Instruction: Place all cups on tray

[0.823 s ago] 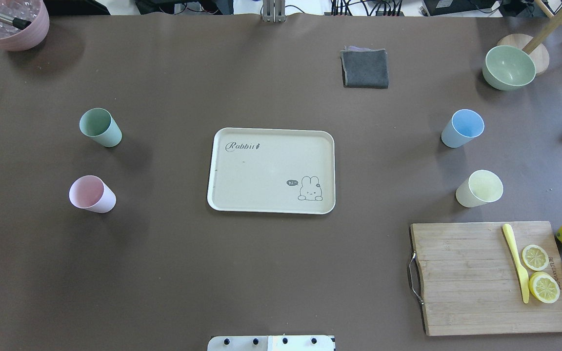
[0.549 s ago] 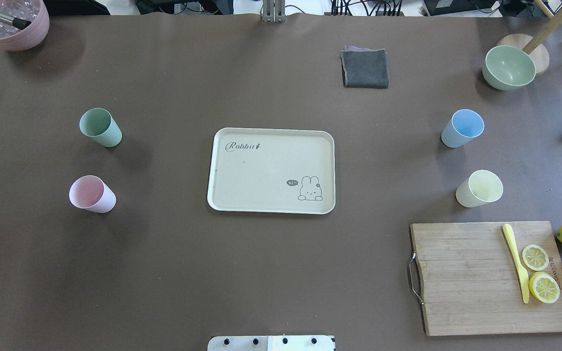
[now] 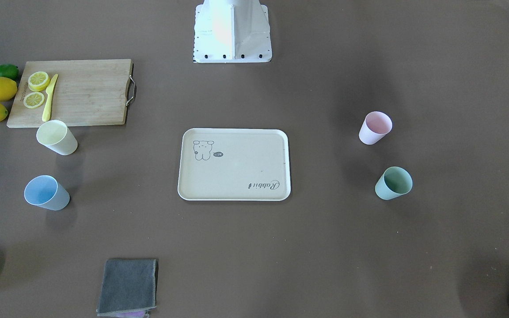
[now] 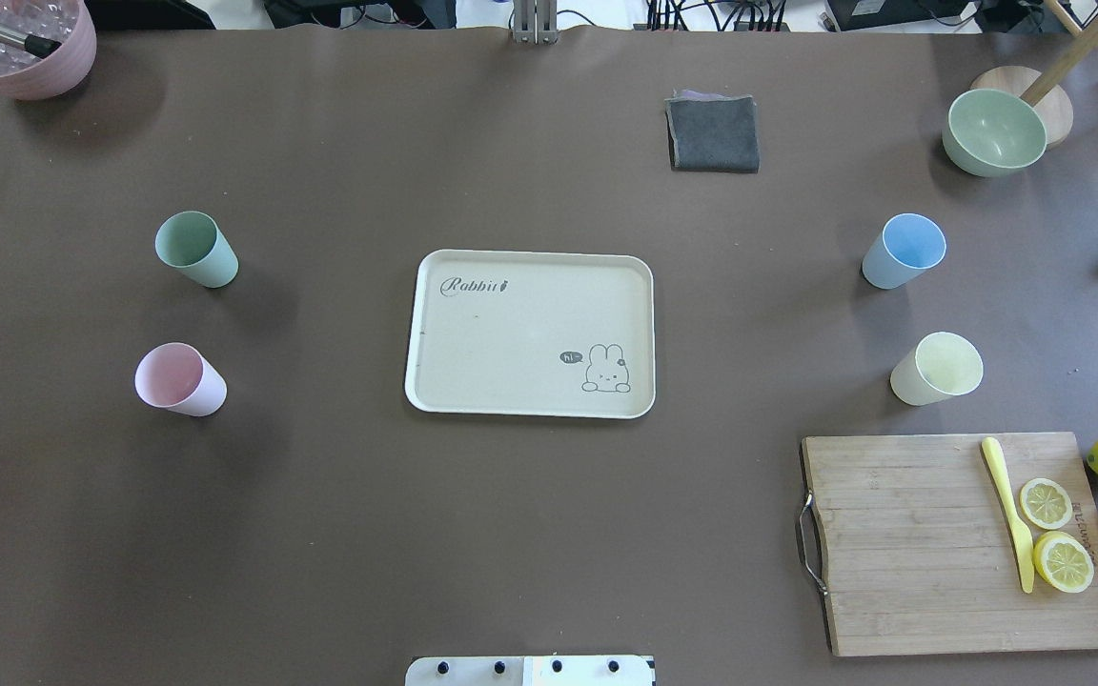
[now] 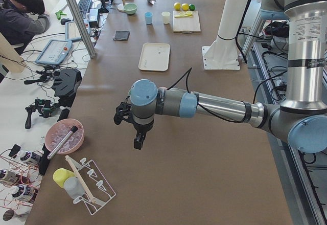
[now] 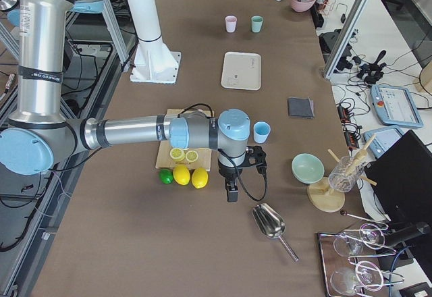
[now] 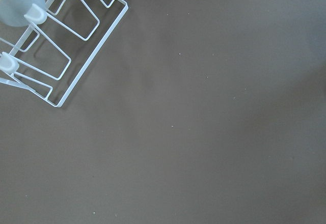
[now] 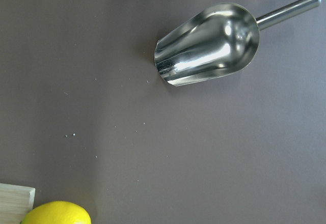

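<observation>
The flat cream tray with a bunny drawing [image 4: 530, 333] is lying in the middle of the brown bench. The small mint green cup [image 4: 194, 248] and the small pink cup [image 4: 179, 378] are standing near the left edge. The small light blue cup [image 4: 904, 250] and the small pale yellow cup [image 4: 936, 369] are standing near the right edge. The left gripper [image 5: 138, 142] is hanging over the left end and the right gripper [image 6: 231, 192] over the right end. I cannot tell if either is clenched or loose.
</observation>
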Tool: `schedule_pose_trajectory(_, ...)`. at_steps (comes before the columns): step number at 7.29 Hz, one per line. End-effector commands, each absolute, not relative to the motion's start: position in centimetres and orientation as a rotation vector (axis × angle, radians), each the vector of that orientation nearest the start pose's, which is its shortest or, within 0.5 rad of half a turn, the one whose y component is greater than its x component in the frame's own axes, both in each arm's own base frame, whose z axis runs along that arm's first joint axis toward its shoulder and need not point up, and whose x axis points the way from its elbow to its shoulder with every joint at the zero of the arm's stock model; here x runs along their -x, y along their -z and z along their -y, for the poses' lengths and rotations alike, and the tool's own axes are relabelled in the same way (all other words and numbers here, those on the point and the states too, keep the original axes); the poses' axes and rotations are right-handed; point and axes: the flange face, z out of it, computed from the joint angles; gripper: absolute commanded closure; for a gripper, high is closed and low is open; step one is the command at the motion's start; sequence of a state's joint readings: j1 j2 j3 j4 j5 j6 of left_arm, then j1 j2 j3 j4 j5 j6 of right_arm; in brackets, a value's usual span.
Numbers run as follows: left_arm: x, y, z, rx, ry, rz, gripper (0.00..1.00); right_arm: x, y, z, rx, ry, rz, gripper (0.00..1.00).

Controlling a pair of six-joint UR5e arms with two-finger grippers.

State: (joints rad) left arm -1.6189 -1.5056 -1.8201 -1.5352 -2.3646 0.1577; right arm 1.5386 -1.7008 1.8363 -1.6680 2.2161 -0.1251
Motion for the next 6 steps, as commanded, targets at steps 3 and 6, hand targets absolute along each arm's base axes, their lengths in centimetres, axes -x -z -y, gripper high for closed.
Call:
schedule_pose_trajectory(3,8.5,-54.3,47.6,-0.458,-0.254,-0.738,0.02,-5.8,-54.6,48.2,-0.275,0.228,0.628,0.00)
schedule_pose_trajectory(6,8.7,-54.2,52.7,-0.517,-0.234,-0.739,0.02,-6.0,-54.9,47.4,-0.339,0.225,0.633,0.00)
